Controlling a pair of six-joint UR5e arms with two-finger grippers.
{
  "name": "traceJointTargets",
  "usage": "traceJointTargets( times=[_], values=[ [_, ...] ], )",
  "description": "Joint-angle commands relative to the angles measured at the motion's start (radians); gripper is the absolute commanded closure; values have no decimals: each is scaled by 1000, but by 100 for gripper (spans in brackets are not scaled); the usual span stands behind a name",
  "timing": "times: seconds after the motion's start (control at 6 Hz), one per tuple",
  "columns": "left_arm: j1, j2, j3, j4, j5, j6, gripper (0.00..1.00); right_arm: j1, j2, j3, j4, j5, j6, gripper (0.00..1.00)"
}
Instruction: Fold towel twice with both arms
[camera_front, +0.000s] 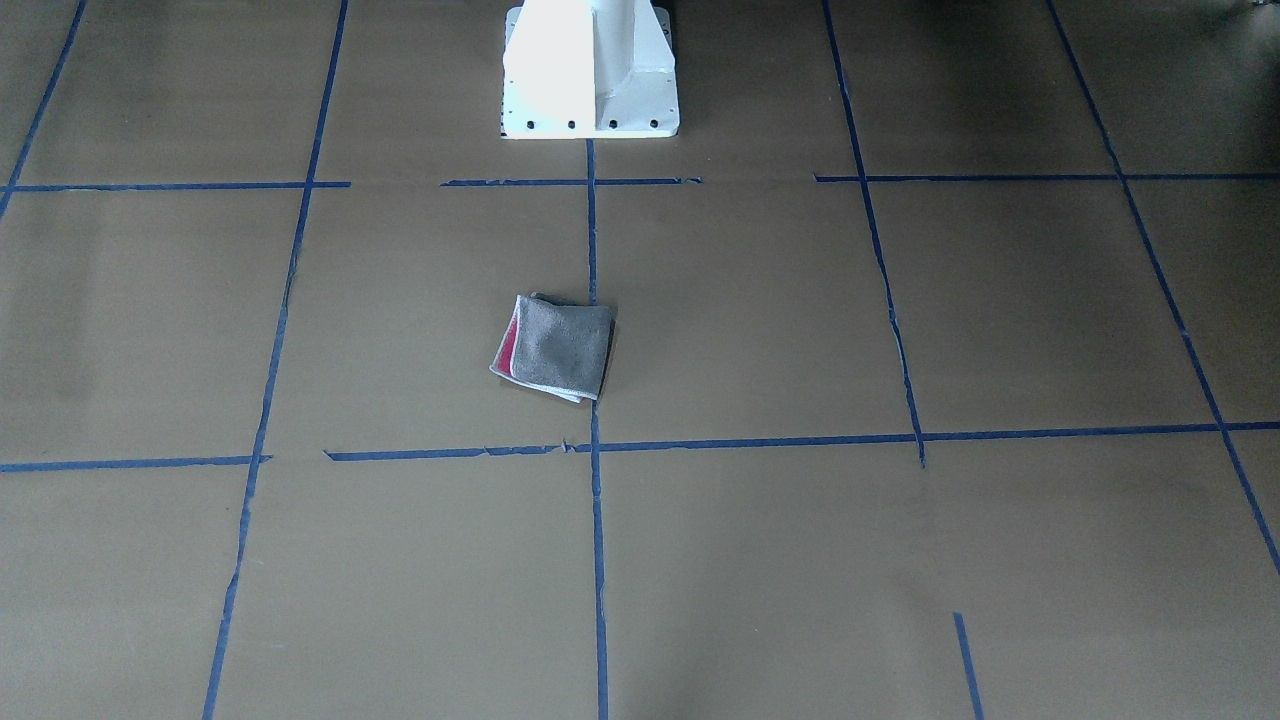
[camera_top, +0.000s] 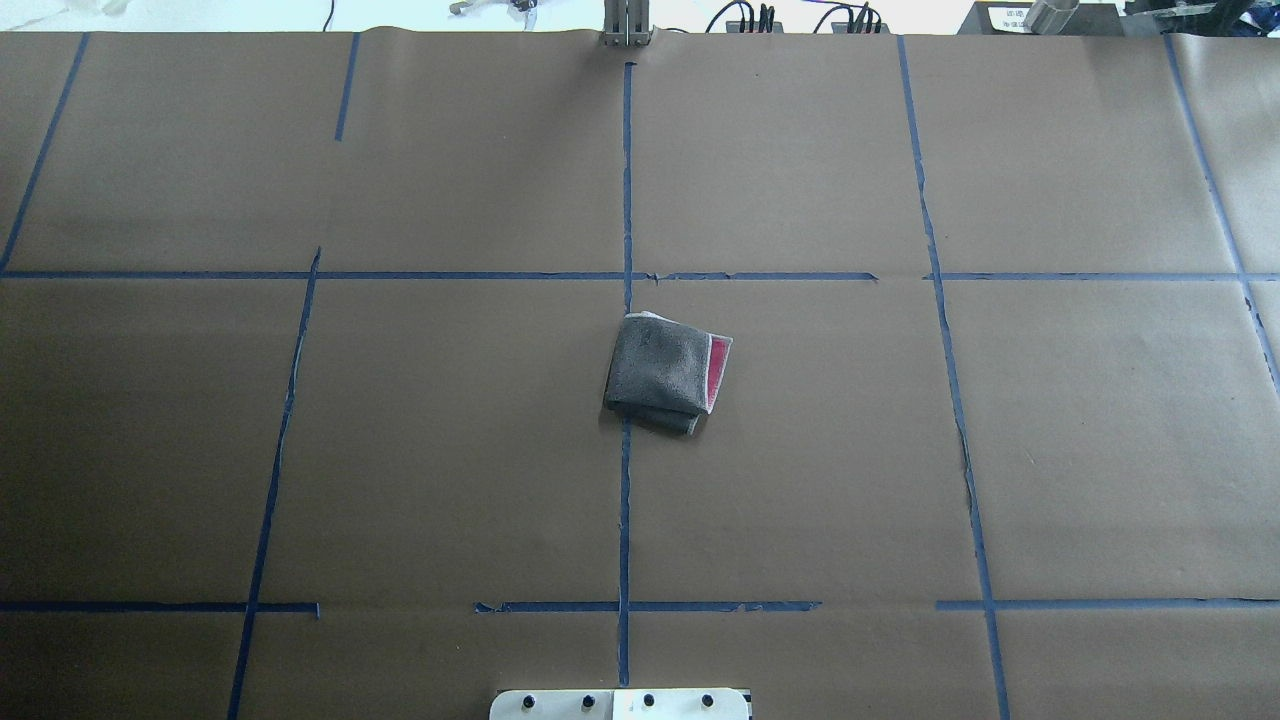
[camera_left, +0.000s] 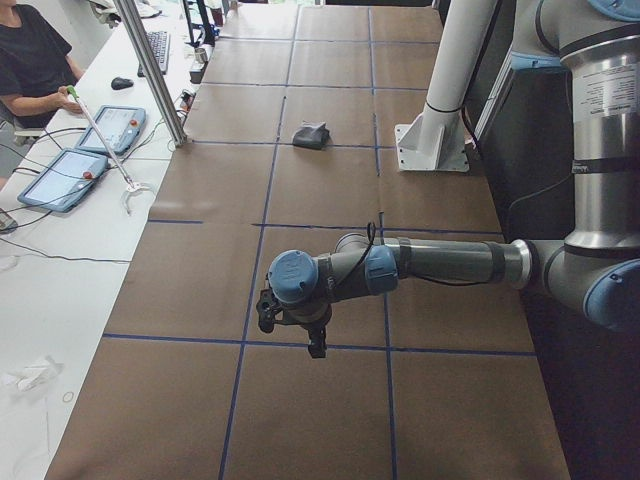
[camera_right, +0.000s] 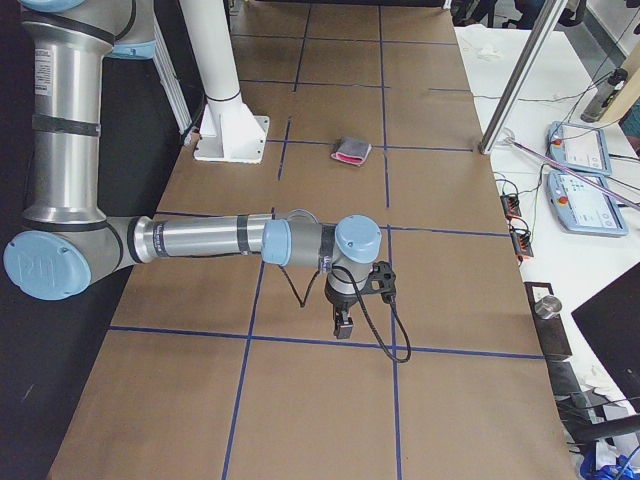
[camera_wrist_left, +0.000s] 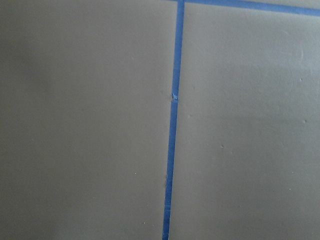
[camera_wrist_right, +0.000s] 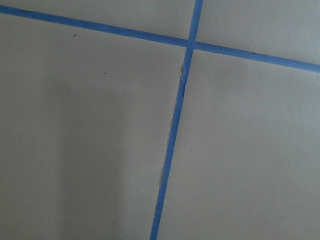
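Note:
The towel (camera_front: 553, 347) lies folded into a small square at the table's middle, grey face up with a pink strip and whitish hem showing at one edge. It also shows in the overhead view (camera_top: 665, 372), the left side view (camera_left: 311, 135) and the right side view (camera_right: 351, 151). My left gripper (camera_left: 316, 349) hangs over the table far from the towel, seen only in the left side view. My right gripper (camera_right: 341, 328) hangs likewise, seen only in the right side view. Both are open. Nothing hangs from them.
The brown paper table (camera_top: 400, 450) carries a grid of blue tape lines. The white pedestal base (camera_front: 590, 70) stands at the robot's side. Operator tablets (camera_left: 85, 150) and a person sit beside the table. A metal post (camera_left: 150, 70) stands at the table's far edge.

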Motion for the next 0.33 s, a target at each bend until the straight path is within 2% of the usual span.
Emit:
traceJointTargets(
  times=[0.0, 0.17],
  values=[
    [-6, -7, 7, -3, 3, -3, 0, 0, -2, -1, 0, 58, 6, 0],
    [-6, -9, 4, -3, 0, -2, 0, 0, 0, -2, 0, 55, 5, 0]
  ],
)
